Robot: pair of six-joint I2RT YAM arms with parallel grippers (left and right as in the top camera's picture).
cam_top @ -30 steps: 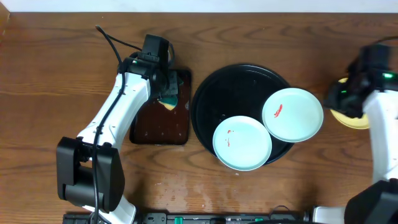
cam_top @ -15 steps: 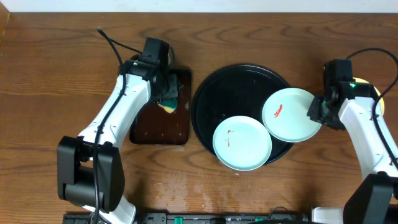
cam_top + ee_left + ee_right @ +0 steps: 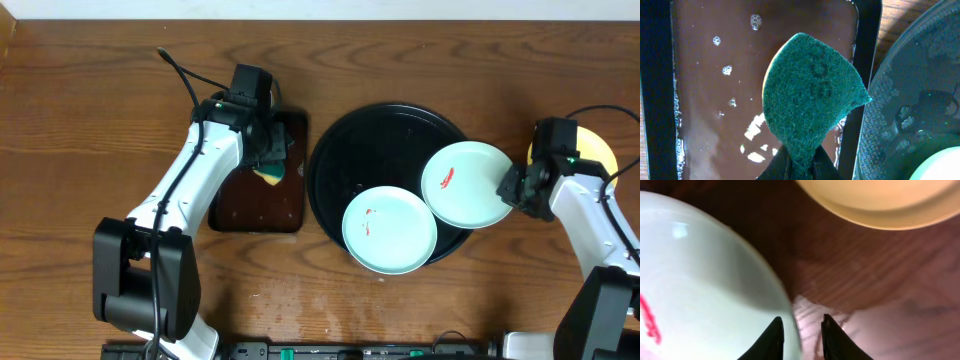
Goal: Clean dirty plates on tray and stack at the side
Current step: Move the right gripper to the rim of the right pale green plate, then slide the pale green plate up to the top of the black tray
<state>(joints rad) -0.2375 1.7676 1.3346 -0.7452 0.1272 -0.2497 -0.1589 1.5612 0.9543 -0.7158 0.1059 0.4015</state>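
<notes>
On a wooden table (image 3: 100, 100), two mint-white plates (image 3: 390, 230) are being borne by the black tray (image 3: 360, 140), a yellow plate (image 3: 598, 150) beside it. A green sponge (image 3: 810, 100) is being pinched by the left gripper (image 3: 799, 167). The right-hand plate's (image 3: 465, 185) rim is being straddled by the right gripper's (image 3: 800, 332) parted fingers (image 3: 774, 335).

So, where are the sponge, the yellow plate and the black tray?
green sponge (image 3: 810, 95), left wrist view, scouring face
yellow plate (image 3: 875, 195), right wrist view, inner face
black tray (image 3: 380, 140), overhead view, bare floor
</notes>
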